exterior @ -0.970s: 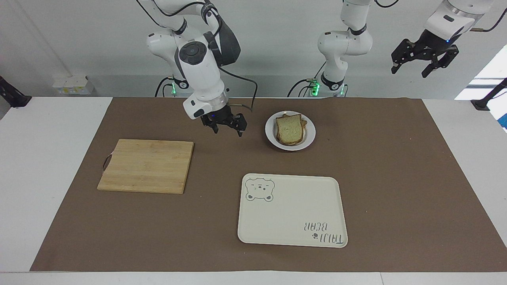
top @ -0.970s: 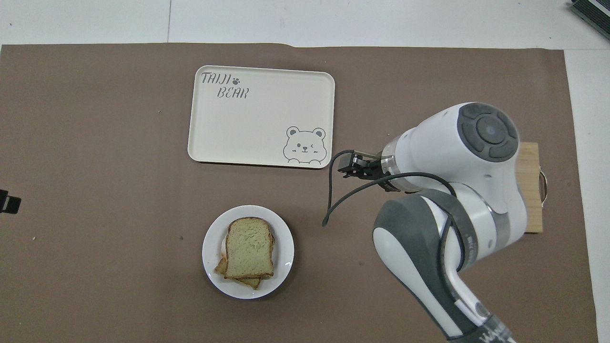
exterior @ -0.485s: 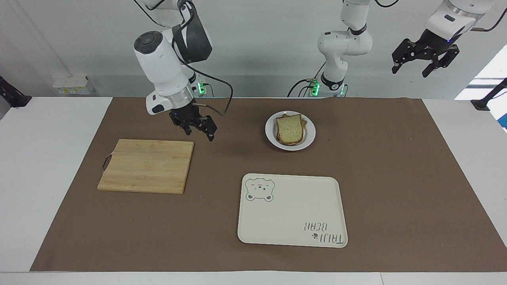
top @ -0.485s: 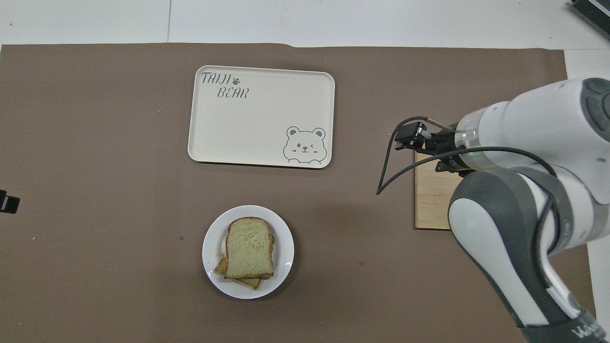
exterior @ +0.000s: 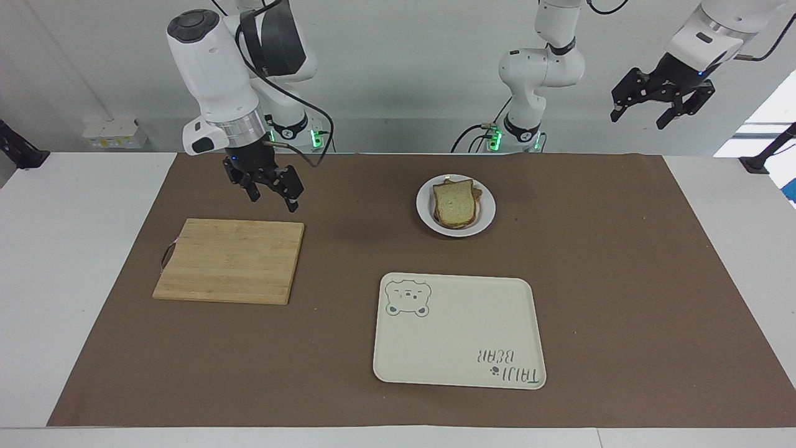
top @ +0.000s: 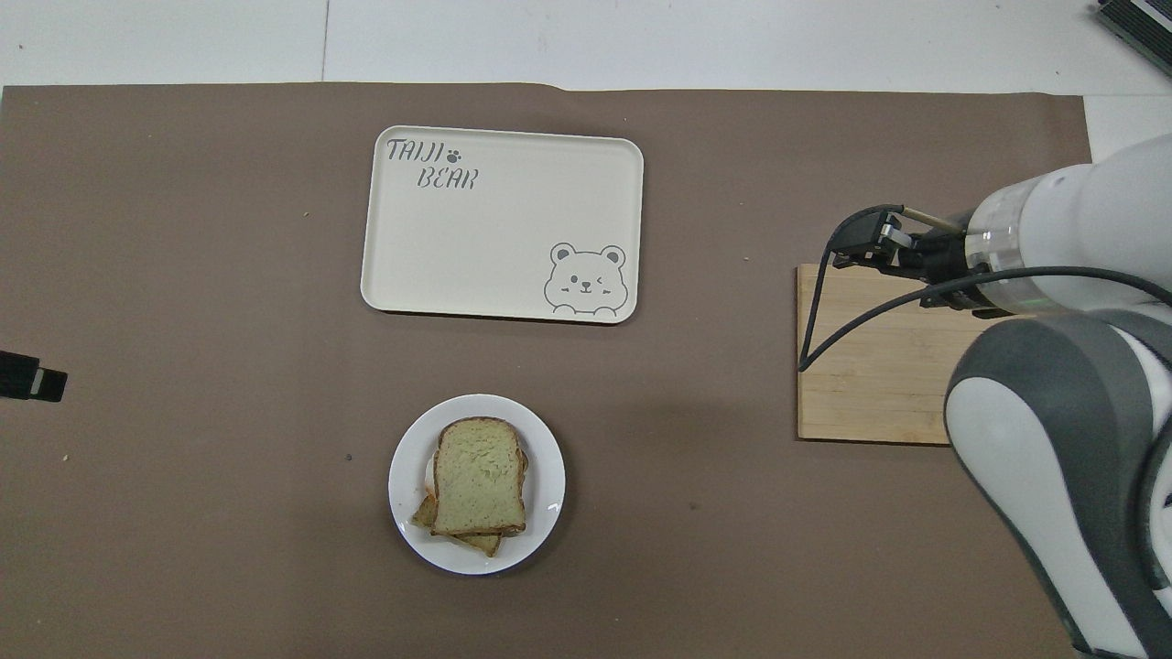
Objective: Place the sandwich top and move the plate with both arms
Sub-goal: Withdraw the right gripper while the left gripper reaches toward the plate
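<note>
The sandwich top (exterior: 455,202), a pale slice with a brown crust, lies on top of another slice on the small white plate (exterior: 487,218), on the side of the mat nearer the robots. Both also show in the overhead view, the sandwich top (top: 480,476) on the plate (top: 548,458). My right gripper (exterior: 272,194) is open and empty, in the air over the robots' edge of the cutting board, well apart from the plate. My left gripper (exterior: 658,107) is open and empty, held high toward the left arm's end, waiting; only its tip (top: 27,380) shows in the overhead view.
A cream rectangular tray with a bear drawing (exterior: 459,330) lies farther from the robots than the plate. A wooden cutting board (exterior: 230,260) with a handle lies toward the right arm's end. A brown mat (exterior: 622,280) covers the table.
My right gripper has swung away from beside the plate toward the right arm's end and risen, now over the cutting board's edge. The left gripper, bread and plate have barely moved.
</note>
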You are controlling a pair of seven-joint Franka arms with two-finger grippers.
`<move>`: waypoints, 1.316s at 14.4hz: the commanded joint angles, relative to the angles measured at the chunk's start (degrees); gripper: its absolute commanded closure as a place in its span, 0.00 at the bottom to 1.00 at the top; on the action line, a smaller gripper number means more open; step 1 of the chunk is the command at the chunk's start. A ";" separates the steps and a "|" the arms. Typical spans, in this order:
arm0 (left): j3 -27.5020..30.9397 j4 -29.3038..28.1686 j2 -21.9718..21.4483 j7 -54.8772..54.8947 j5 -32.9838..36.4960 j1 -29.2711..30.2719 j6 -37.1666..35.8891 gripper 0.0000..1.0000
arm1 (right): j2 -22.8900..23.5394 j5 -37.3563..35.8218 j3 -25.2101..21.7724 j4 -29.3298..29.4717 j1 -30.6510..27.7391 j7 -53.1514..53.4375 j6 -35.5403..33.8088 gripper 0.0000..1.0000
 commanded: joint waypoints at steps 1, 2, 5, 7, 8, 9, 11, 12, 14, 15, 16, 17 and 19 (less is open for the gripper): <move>0.18 -9.96 -4.62 0.11 -6.19 1.80 6.69 0.00 | -0.42 -1.10 -0.22 2.83 -0.87 -1.51 -3.53 0.00; 0.18 -12.60 -5.15 1.24 -7.69 2.32 8.28 0.00 | -0.42 -1.18 -0.40 3.45 -0.87 -1.51 -4.24 0.00; 0.18 -18.67 -5.59 5.46 -13.40 3.65 9.96 0.00 | -0.33 -3.46 -1.54 6.26 -0.96 -2.91 -7.13 0.00; 0.10 -24.11 -6.12 8.71 -17.18 4.44 13.46 0.00 | -0.42 -4.09 -3.12 7.23 -0.87 -5.98 -9.07 0.00; 0.10 -26.84 -6.82 9.51 -17.98 4.44 15.22 0.00 | -0.68 -4.09 -4.26 8.28 -0.87 -7.30 -10.29 0.00; 0.10 -29.48 -7.52 10.56 -19.21 4.44 16.81 0.00 | -0.77 -4.09 -5.05 9.34 -0.87 -8.88 -11.18 0.00; 0.18 -33.44 -8.32 13.46 -23.25 5.40 18.22 0.00 | -0.85 -4.17 -7.24 9.87 -0.87 -12.74 -13.11 0.00; 0.18 -34.94 -8.23 14.51 -24.74 5.67 18.66 0.00 | -0.94 -4.26 -8.56 10.22 -0.87 -15.46 -13.73 0.00; 0.27 -40.20 -8.32 17.06 -29.49 5.76 21.73 0.00 | -1.47 -5.31 -10.85 10.40 -0.78 -20.04 -13.91 0.00; 0.27 -41.88 -8.41 18.47 -30.46 5.84 22.70 0.00 | -1.56 -6.27 -11.38 10.40 -0.78 -22.23 -14.17 0.00; 0.27 -43.38 -8.23 19.87 -32.38 5.85 23.15 0.00 | -1.73 -7.68 -11.82 10.32 -0.78 -24.60 -14.17 0.00; 0.27 -45.57 -8.14 24.41 -34.66 6.02 23.76 0.00 | -2.43 -8.30 -12.61 10.14 -1.05 -27.06 -14.09 0.00; 0.27 -51.97 -8.14 31.29 -39.33 7.51 27.08 0.00 | -3.39 -8.13 -12.97 8.83 -1.05 -30.76 -14.17 0.00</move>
